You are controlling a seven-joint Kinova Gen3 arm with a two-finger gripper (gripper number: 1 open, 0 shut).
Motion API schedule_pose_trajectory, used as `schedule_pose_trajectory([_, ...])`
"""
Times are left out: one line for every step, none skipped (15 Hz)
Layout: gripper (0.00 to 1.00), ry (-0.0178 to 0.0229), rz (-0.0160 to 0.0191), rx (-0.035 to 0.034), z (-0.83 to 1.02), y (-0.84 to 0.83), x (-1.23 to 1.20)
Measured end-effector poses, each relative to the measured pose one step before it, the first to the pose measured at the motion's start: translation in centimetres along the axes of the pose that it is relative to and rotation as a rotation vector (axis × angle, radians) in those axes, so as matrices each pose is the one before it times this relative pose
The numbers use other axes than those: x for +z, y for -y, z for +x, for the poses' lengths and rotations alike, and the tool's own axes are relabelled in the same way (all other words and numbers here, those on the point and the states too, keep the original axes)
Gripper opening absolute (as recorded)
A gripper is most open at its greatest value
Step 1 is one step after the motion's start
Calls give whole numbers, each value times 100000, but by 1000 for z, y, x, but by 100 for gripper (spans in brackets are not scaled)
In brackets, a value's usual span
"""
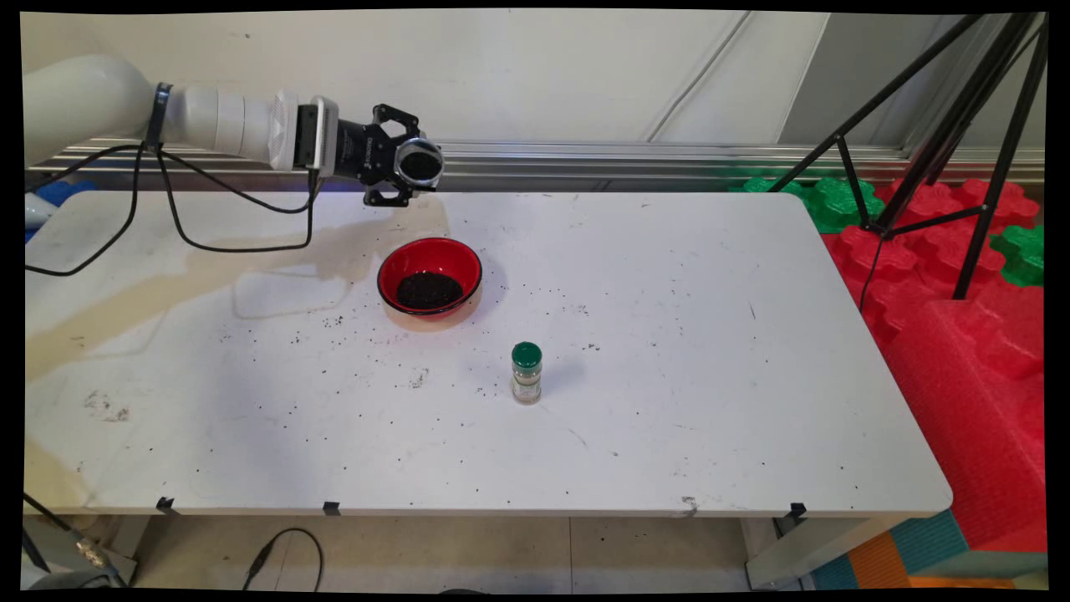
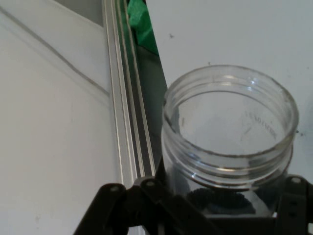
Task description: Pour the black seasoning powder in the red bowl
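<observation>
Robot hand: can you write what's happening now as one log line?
gripper: shut on jar | jar: open, roughly upright | below: bowl with dark grains | apart: bottle

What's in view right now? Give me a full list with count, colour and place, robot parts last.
jar: 1, clear, lidless, held in the gripper, roughly upright above the table's far edge, dark grains inside.
bowl: 1, red, dark grains inside, on the table below the gripper.
spice jar: 1, green cap, upright, mid-table, near side of the bowl.
grains: many, dark, scattered over the table.
table: 1, white, stained at left.
foam blocks: several, red and green, on the floor at right.
tripod: 1, black, upper right.
rail: 1, metal, along the wall.
cables: black, hanging from the arm.
arm: 1, white, from upper left.
gripper: 1, black, shut on the jar.
</observation>
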Motion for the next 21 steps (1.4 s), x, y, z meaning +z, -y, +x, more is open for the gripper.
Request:
schedule_pose_trajectory([0, 296, 70, 2550, -28, -177, 9])
schedule_pose_trajectory([0, 169, 49, 1793, -11, -123, 8])
schedule_pose_trajectory([0, 247, 40, 2626, -9, -190, 1])
schedule_pose_trajectory([0, 223, 8, 3119, 11, -210, 14])
schedule_pose_trajectory([0, 215, -11, 3241, 23, -194, 27])
schedule_pose_trajectory([0, 228, 8, 3076, 38, -203, -7])
schedule_pose_trajectory([0, 165, 48, 2482, 53, -158, 8])
schedule_pose_trajectory([0, 47, 36, 2806, 99, -193, -5])
schedule_pose_trajectory([0, -102, -52, 2387, 111, -162, 30])
schedule_pose_trajectory([0, -219, -64, 2908, 165, -192, 8])
schedule_pose_trajectory([0, -132, -27, 1693, 98, -111, -10])
schedule_pose_trajectory([0, -244, -85, 2524, 163, -153, 7])
schedule_pose_trajectory([0, -258, -35, 3048, 189, -152, 9])
schedule_pose_trajectory([0, -248, -49, 2989, 189, -141, 3])
schedule_pose_trajectory([0, -224, -49, 2459, 157, -114, 11])
schedule_pose_trajectory([0, -217, -6, 2981, 182, -102, 21])
schedule_pose_trajectory([0, -183, -42, 2892, 178, -100, 13])
schedule_pose_trajectory([0, -89, 1, 2451, 140, -75, 11])
schedule_pose_trajectory([0, -56, 19, 2815, 157, -84, -3])
schedule_pose_trajectory([0, -121, 16, 2692, 155, -59, 33])
schedule_pose_trajectory([0, -75, 32, 2206, 130, -48, 14])
